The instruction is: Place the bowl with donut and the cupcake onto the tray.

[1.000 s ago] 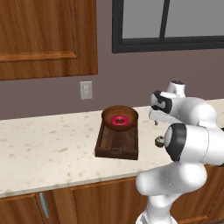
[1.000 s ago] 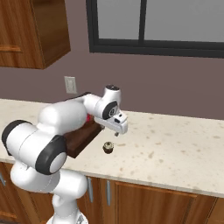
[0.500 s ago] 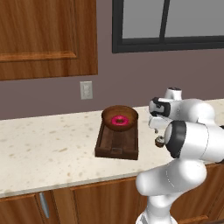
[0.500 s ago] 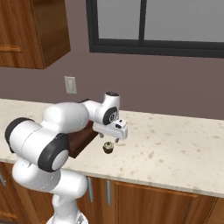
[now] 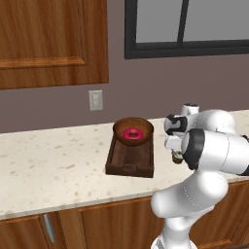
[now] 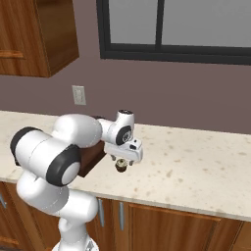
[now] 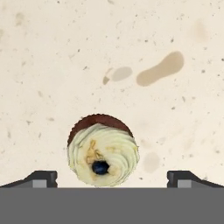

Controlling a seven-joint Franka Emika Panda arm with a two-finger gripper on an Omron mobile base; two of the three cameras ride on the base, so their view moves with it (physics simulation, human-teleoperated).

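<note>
- Gripper [image 7: 112, 178]: compared with a second earlier, it has come down from above the cupcake [image 7: 103, 151] to just over it; its two fingertips [image 7: 41, 178] stand spread wide, one on either side of the cupcake and apart from it, holding nothing.
- Meaning of the descent: the claw appears to be straddling the cupcake for a grasp that is not yet made; judged from this, closing on the wrapper is the likely next step.
- Cupcake: it stands upright on the counter [image 7: 131, 52], just beside the tray [image 5: 130, 160] on the side away from the wall outlet [image 5: 96, 99]; dark wrapper, pale swirled top with a small dark spot.
- Bowl [image 5: 133, 128] and donut [image 5: 131, 134]: unchanged over the last second; the bowl sits at the tray's end nearest the wall, with the pink-iced donut inside it, so that half of the task looks done.
- Surface: pale speckled stone, with a few darker blotches beyond the cupcake.
- Room: a brown wall behind the tray carries the outlet; a wooden cabinet [image 5: 48, 44] hangs above the outlet's side, and a dark-framed window [image 5: 187, 26] lies above the cupcake's side.
</note>
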